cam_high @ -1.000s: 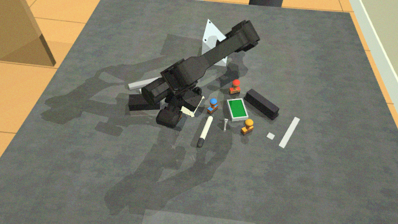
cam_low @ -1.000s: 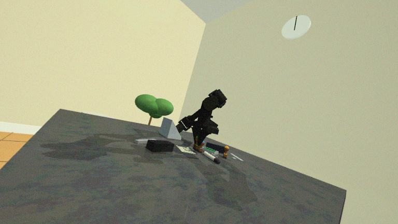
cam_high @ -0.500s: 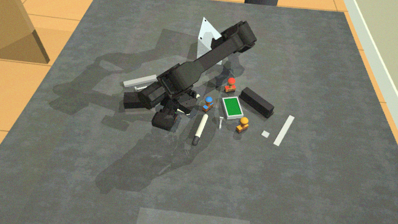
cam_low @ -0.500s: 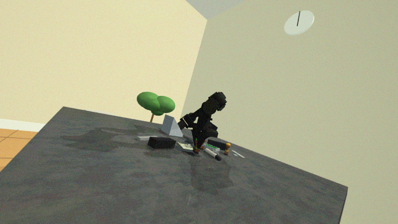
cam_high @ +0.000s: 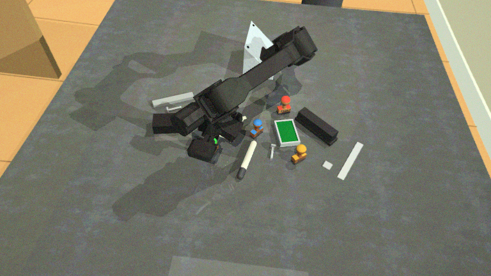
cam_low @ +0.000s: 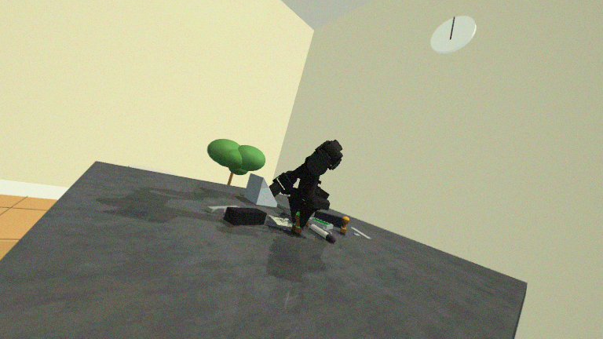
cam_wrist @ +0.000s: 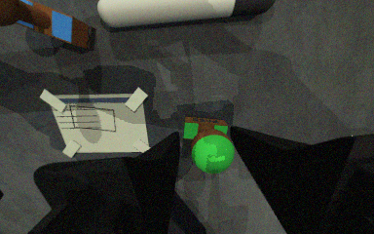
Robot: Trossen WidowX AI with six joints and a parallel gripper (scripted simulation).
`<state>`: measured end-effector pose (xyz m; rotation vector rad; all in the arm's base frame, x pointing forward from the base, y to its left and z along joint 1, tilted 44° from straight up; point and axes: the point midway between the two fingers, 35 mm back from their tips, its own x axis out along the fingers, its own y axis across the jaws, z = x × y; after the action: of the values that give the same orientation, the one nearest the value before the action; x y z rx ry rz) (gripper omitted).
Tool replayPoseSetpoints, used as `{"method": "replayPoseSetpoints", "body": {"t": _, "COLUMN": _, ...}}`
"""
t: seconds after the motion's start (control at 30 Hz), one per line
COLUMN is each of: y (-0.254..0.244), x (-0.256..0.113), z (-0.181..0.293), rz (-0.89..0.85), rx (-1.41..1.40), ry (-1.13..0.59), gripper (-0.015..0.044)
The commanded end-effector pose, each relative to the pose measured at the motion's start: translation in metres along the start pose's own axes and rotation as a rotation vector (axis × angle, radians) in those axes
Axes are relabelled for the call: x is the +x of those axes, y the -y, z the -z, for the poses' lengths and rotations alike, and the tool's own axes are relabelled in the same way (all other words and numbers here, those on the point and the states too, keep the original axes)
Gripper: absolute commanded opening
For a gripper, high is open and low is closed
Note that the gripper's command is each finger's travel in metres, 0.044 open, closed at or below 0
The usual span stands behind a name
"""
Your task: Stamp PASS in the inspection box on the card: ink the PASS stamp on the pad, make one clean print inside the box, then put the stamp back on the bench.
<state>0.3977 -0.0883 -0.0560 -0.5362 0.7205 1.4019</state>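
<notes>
The green-knobbed stamp (cam_wrist: 213, 153) (cam_high: 215, 140) (cam_low: 297, 215) stands upright on the bench beside the card; its lettering is too blurred to read. My gripper (cam_wrist: 205, 134) (cam_low: 301, 225) is low around it and open, with a narrow gap between the stamp and each finger. The card (cam_wrist: 130, 123) (cam_low: 279, 221) lies taped at its corners, left of the stamp in the wrist view. Its printed box (cam_wrist: 115, 121) is partly in shadow, and I cannot make out a print there. The green ink pad (cam_high: 287, 131) (cam_low: 320, 221) lies open, away from the gripper.
A blue-knobbed stamp (cam_high: 257, 128) (cam_wrist: 61, 25) and a marker (cam_high: 249, 157) (cam_wrist: 166, 12) lie near the card. A red-knobbed stamp (cam_high: 285, 104) and an orange-knobbed stamp (cam_high: 299, 153) flank the pad. Black blocks (cam_high: 316, 126) (cam_low: 245, 216) and a pale wedge (cam_low: 261, 191) stand around.
</notes>
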Motion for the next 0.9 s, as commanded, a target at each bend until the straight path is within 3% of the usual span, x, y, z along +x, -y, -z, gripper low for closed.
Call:
{"method": "replayPoseSetpoints", "body": {"t": 0.0, "y": 0.001, "x": -0.003, "z": 0.0, "rz": 0.003, "rx": 0.001, "ry": -0.001, "gripper": 0.0269}}
{"method": "replayPoseSetpoints", "body": {"t": 0.27, "y": -0.003, "x": -0.116, "z": -0.001, "rz": 0.067, "rx": 0.114, "ry": -0.01, "gripper": 0.0269}}
{"method": "replayPoseSetpoints", "body": {"t": 0.87, "y": -0.003, "x": -0.118, "z": -0.001, "rz": 0.069, "rx": 0.117, "ry": -0.01, "gripper": 0.0269}}
